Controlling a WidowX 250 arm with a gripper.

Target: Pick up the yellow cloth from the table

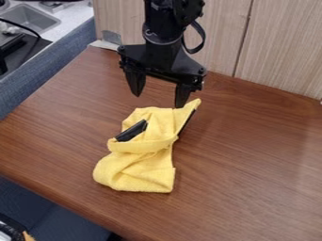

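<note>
The black gripper (157, 98) hangs down from the top of the view, open, its two fingers spread wide with nothing between them. Just below it a yellow cloth (143, 162) lies bunched and folded on the brown wooden table (252, 174). The right fingertip is close to the cloth's raised upper right corner; whether they touch I cannot tell. A black object (132, 131) pokes out of the cloth's folds on the left, and a dark edge shows along the cloth's upper right side. The rest of the black object is hidden by the cloth.
A light wood-grain panel (283, 47) stands along the table's back edge. At the upper left are a grey sink (31, 18) and a black item beside it, past a blue-grey side surface (44, 70). A dark object with cables (11, 230) sits at the lower left corner.
</note>
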